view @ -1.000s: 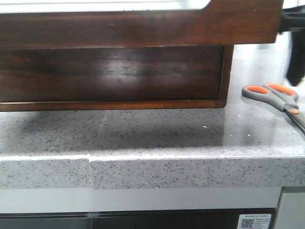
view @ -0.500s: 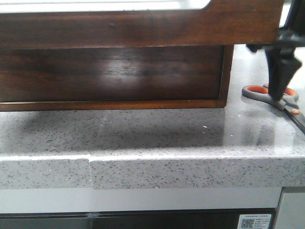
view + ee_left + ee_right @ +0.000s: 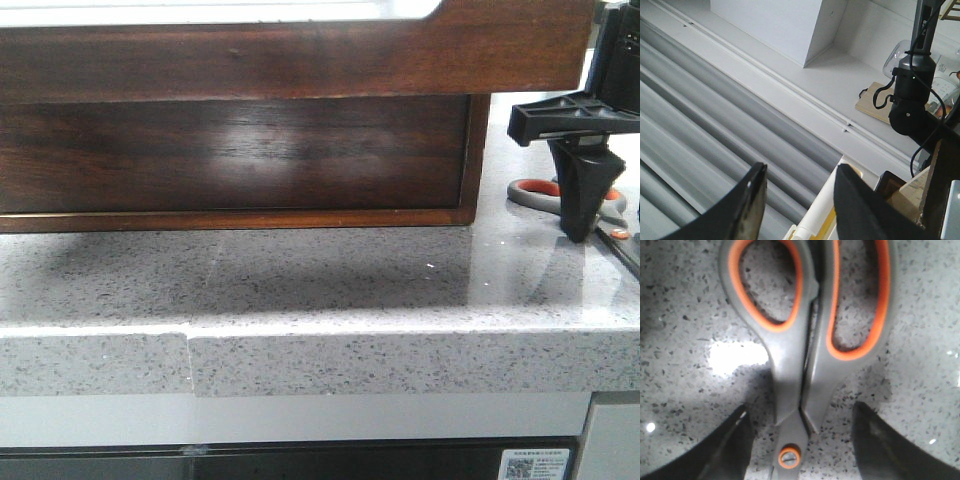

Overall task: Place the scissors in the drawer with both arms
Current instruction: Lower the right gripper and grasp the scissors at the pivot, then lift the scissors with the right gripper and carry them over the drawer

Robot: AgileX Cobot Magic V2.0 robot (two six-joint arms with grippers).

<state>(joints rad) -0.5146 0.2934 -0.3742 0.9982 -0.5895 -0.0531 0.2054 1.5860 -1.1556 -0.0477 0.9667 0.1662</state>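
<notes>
**Scissors under the right gripper, drawer standing open**

Scissors [image 3: 800, 355] lie flat on the speckled grey countertop [image 3: 300, 290], closed, off to the right of the dark wooden cabinet [image 3: 240, 160]. From the front their grey-and-orange handles [image 3: 545, 192] peek out behind a black tapered finger [image 3: 580, 195] that reaches down to the stone just in front of them. The right gripper [image 3: 800, 440] is spread wide, one dark finger on either side of the pivot end, the orange dot between them; neither finger touches the scissors and nothing is held. The drawer [image 3: 290, 60] juts forward from the cabinet, its glossy reddish-brown front filling the top of the front view, with the edge of its finger notch showing at the upper right. The left gripper [image 3: 800, 200] is up in the air, its two fingers parted and empty, pointing toward white wall panels and a shelf.
</notes>
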